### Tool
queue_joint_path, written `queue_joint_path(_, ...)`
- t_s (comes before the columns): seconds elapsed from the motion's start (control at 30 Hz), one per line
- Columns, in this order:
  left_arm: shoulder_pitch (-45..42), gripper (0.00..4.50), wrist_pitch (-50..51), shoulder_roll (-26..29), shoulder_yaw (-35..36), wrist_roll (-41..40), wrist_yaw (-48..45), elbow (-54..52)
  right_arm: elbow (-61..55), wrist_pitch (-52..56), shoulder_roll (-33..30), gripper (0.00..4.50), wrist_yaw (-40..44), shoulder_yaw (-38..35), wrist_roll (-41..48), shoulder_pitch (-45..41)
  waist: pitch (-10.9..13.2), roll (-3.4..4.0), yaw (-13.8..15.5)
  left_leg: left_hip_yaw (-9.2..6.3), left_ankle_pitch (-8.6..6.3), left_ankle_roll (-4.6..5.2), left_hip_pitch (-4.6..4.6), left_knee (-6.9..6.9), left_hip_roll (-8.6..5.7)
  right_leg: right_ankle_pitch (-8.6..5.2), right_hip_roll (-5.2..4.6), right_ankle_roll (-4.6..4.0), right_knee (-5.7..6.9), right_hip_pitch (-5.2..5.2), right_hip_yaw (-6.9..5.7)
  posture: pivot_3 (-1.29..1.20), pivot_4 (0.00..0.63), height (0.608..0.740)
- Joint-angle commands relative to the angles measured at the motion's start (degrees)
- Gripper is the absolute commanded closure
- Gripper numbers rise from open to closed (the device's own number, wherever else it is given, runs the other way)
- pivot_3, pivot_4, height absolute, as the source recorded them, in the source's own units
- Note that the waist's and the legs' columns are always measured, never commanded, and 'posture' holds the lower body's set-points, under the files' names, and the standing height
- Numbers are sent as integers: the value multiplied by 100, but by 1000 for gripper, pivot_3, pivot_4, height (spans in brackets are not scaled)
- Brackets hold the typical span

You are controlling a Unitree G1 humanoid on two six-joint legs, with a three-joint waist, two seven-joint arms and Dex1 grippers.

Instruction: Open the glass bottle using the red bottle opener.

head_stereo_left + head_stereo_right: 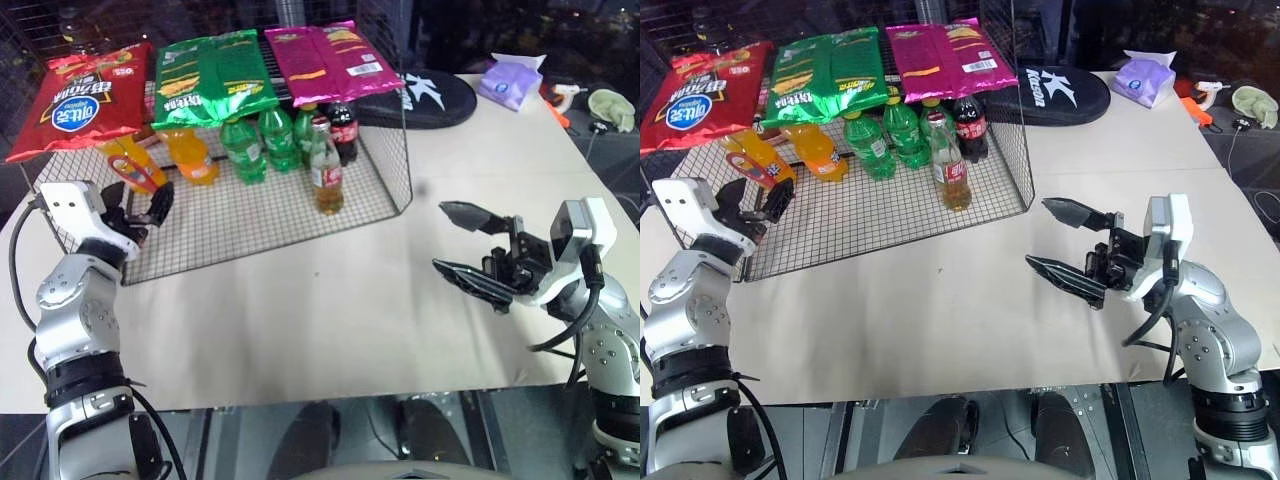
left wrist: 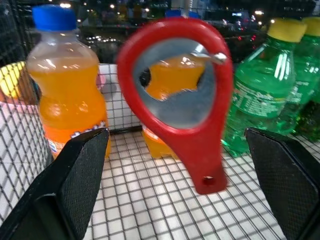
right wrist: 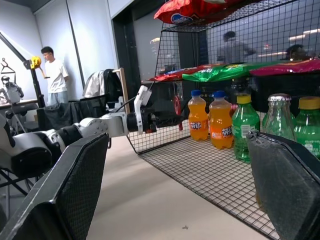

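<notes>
The red bottle opener [image 2: 200,155] hangs loop up inside the wire rack [image 1: 260,235], in front of the orange bottles. My left gripper [image 1: 140,207] is open at the rack's left front. Its fingers [image 2: 75,180] stand either side of the opener without touching it. The glass bottle [image 1: 326,178], amber with a red-and-white label and a metal cap, stands upright near the rack's front right. It also appears in the right wrist view [image 3: 279,117]. My right gripper [image 1: 438,236] hovers open over the table to the right of the rack, pointing left, with nothing in it.
Chip bags [image 1: 215,75] lie on top of the rack. Orange bottles [image 1: 190,155], green bottles [image 1: 262,140] and a cola bottle [image 1: 343,125] stand under them. A black case [image 1: 430,98] and a tissue pack [image 1: 510,80] lie at the table's back right. A person [image 3: 54,75] stands far off.
</notes>
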Motion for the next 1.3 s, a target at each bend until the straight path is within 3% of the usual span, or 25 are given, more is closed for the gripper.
queue_joint_path(0.03,-213,0,-238,175,83,16,-67,105,-82,-133,13,63,22,-70,-2,-20,0,0,0,0,0,0,0,1,-1,0,1,0,1,0,0,0,150,740)
queue_joint_path(0.23,-392,0,-316,169,66,-21,-129,256,-15,-173,15,63,86,-66,-51,16,-1,-1,-2,0,0,0,0,3,-2,0,4,0,4,0,0,0,150,740)
queue_joint_path(0.27,-430,252,-340,172,50,-13,-157,309,-3,-179,22,12,84,-57,-55,10,-1,-1,-6,0,0,0,1,3,-2,0,5,0,4,0,0,0,150,740)
queue_joint_path(0.37,-513,1076,-394,175,15,-1,-222,427,13,-196,37,0,80,-40,-68,9,-1,-1,-5,0,0,0,0,5,-2,0,6,0,6,-1,0,0,150,740)
queue_joint_path(0.43,-538,2211,-419,172,4,5,-255,468,11,-200,36,0,81,-39,-75,14,-1,-1,-4,0,0,0,0,8,-3,0,7,0,8,0,0,0,150,740)
queue_joint_path(0.6,-573,4389,-457,176,-18,5,-316,542,13,-222,31,0,80,-51,-92,45,-1,-2,-6,0,0,0,0,11,-3,0,7,0,10,0,0,0,150,740)
queue_joint_path(1.0,-238,4488,-118,55,160,-591,-539,-180,70,-305,107,0,47,15,-213,64,-2,-3,-10,1,0,0,-1,16,-3,0,5,0,13,0,2,0,150,740)
queue_joint_path(1.3,233,4488,799,-19,511,-1717,-972,-821,143,-342,147,0,44,45,-296,44,-2,-3,-9,-1,0,0,-1,19,-2,0,4,0,14,1,1,0,150,740)
